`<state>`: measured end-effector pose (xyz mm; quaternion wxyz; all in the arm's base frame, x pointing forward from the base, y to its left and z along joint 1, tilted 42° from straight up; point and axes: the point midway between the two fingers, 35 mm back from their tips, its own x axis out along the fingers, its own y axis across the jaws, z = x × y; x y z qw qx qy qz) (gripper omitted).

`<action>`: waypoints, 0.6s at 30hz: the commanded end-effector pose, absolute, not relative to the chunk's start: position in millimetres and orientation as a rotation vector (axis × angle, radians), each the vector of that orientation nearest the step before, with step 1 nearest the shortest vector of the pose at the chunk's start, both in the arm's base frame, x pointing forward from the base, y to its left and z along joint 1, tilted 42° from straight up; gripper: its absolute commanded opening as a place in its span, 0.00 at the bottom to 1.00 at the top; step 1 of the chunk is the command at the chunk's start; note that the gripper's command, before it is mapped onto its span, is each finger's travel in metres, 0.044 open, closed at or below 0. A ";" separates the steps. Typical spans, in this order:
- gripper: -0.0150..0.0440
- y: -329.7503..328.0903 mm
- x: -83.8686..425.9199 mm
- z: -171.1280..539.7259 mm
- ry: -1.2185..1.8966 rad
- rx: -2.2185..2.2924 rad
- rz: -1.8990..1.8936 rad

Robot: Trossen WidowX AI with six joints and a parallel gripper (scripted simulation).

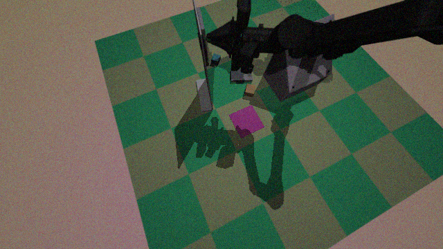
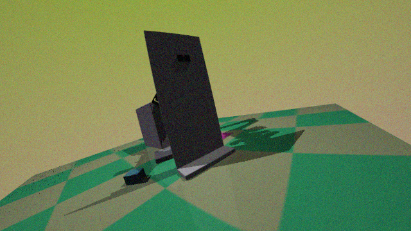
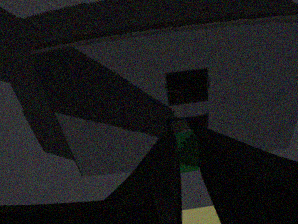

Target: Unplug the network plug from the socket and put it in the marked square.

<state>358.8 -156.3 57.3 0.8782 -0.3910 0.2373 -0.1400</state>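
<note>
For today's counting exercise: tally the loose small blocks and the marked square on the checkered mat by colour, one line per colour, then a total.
Blue small block: 1
Orange small block: 1
Magenta marked square: 1
Total: 3
</note>
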 end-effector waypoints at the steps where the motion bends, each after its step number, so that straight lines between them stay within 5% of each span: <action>1: 0.25 -156.1 358.2 57.1 0.495 -0.810 -0.292; 18: 0.25 -153.1 348.5 58.7 0.495 -0.810 -0.292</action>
